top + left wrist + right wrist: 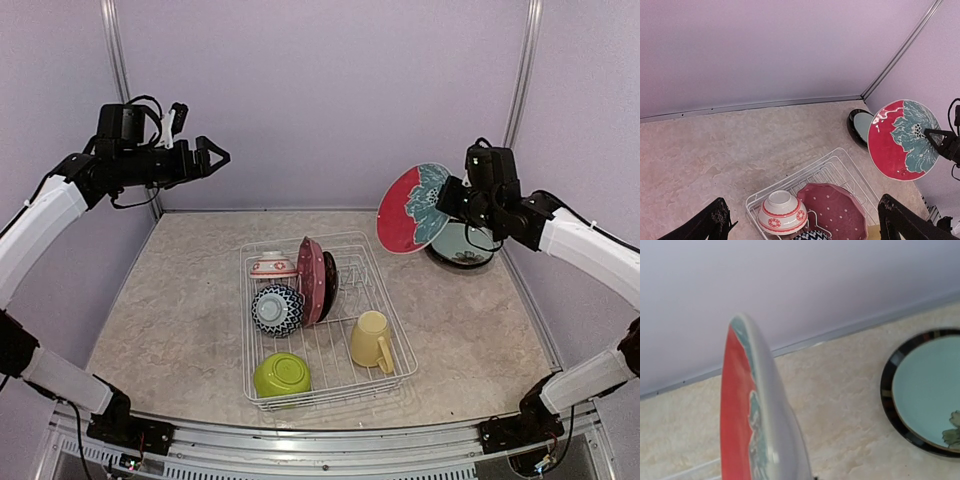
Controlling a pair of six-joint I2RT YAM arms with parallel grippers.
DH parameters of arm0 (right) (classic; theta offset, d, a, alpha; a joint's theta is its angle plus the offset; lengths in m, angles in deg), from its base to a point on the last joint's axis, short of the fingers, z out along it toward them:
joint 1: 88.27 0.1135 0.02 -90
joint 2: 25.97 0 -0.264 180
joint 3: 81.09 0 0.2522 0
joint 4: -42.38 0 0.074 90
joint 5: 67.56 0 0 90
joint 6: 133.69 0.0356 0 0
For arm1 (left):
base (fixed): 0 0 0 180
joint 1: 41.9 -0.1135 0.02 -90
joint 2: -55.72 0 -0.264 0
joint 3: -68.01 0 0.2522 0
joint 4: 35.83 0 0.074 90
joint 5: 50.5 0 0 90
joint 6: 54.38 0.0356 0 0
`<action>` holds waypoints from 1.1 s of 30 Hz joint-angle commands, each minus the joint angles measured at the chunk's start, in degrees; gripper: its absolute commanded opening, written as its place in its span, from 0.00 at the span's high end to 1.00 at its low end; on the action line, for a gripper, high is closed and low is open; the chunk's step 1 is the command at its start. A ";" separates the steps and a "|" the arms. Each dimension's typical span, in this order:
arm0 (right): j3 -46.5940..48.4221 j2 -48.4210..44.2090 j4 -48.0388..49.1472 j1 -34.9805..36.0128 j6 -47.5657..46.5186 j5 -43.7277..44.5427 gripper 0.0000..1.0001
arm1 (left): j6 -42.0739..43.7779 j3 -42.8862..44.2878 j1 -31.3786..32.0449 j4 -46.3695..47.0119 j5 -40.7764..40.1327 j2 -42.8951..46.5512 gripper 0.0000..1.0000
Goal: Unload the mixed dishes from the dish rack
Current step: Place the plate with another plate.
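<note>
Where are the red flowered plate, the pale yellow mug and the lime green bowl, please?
red flowered plate (400, 220): top external view, on its red half.
pale yellow mug (370, 338): top external view, on its side wall.
lime green bowl (281, 374): top external view, on its middle.

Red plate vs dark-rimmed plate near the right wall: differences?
Red plate is held on edge in the air by the right pincer; dark-rimmed plate lies flat on the table. Red plate has a teal flower on red; dark-rimmed plate is pale blue inside. Both round, both outside the dish rack.
</note>
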 commanded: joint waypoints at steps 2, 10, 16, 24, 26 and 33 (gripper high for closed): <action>-4.95 -1.43 17.64 -11.21 8.42 -15.98 1.00 | -0.09 0.38 0.67 -0.85 0.20 -0.76 0.01; -13.25 4.98 31.40 -27.79 16.10 -27.89 1.00 | -0.04 0.60 0.91 -1.19 0.24 -1.88 0.01; -14.15 11.96 37.67 -35.78 17.36 -27.20 1.00 | -0.28 0.69 0.97 -1.24 0.97 -2.80 0.01; -11.50 20.99 40.97 -39.38 18.35 -28.38 1.00 | -0.48 0.95 0.97 -1.49 1.93 -4.20 0.01; -11.58 22.81 43.10 -39.99 19.32 -29.95 1.00 | -0.57 0.98 0.98 -1.51 2.02 -4.27 0.01; -12.17 27.53 46.78 -40.46 20.31 -32.46 1.00 | -0.61 1.00 0.98 -1.51 2.13 -4.11 0.01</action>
